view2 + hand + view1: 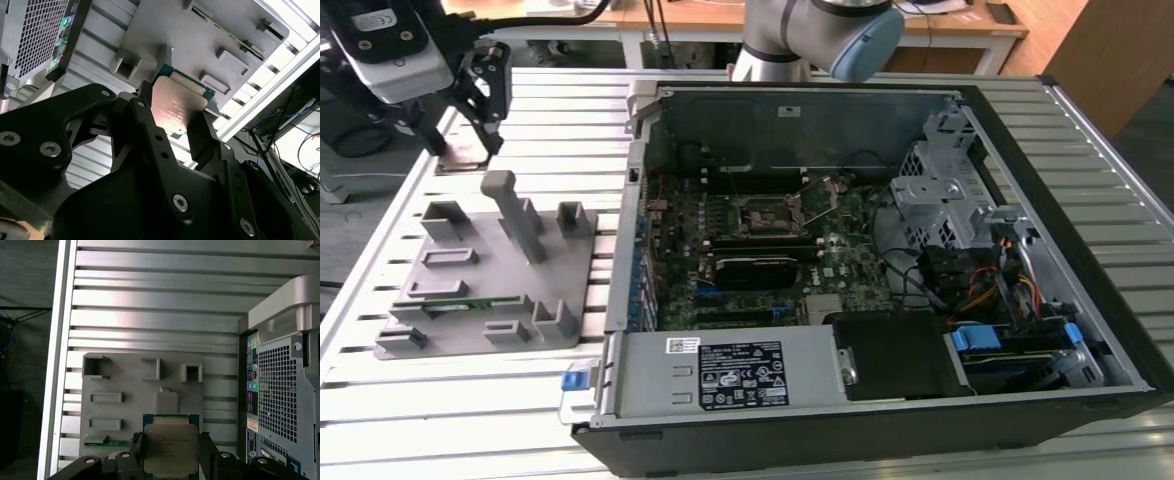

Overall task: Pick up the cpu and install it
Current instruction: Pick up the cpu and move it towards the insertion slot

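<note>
Now the end effector (171, 441) grips the cpu (170, 452) by its edges, aloft near the grey parts tray (487, 290); pick-up looks done, and installing demands square alignment over the motherboard socket (765, 215).

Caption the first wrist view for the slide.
Gripper holding the cpu by opposite edges, grey fixture tray and computer case in the background.

Parts fixture (491, 272) on slatted table (467, 405), at exterior view's left of open computer case (881, 442); cpu (170, 440) in gripper (171, 455) above table, near fixture.
</note>
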`<state>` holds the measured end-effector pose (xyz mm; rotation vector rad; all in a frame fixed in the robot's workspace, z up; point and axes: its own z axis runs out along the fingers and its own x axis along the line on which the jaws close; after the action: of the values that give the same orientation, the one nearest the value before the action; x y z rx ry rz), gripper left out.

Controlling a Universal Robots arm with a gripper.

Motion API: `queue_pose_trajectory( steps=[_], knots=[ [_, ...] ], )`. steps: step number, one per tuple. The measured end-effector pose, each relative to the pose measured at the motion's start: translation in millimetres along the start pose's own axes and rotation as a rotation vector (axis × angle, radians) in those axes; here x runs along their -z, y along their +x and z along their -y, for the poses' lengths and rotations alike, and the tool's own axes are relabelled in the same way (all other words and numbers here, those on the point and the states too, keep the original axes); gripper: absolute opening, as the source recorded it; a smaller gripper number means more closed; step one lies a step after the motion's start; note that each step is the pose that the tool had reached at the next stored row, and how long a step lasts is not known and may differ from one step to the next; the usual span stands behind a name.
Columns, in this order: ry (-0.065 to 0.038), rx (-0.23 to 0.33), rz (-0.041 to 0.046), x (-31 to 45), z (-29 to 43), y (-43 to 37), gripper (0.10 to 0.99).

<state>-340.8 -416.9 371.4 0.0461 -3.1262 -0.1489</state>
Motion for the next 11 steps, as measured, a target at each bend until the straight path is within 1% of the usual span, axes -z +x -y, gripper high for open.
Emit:
queue_pose_trajectory(
  steps=[11],
  knots=[
    [-0.004,0.000,0.0001,0.2,0.4,-15.0,0.525]
  ],
)
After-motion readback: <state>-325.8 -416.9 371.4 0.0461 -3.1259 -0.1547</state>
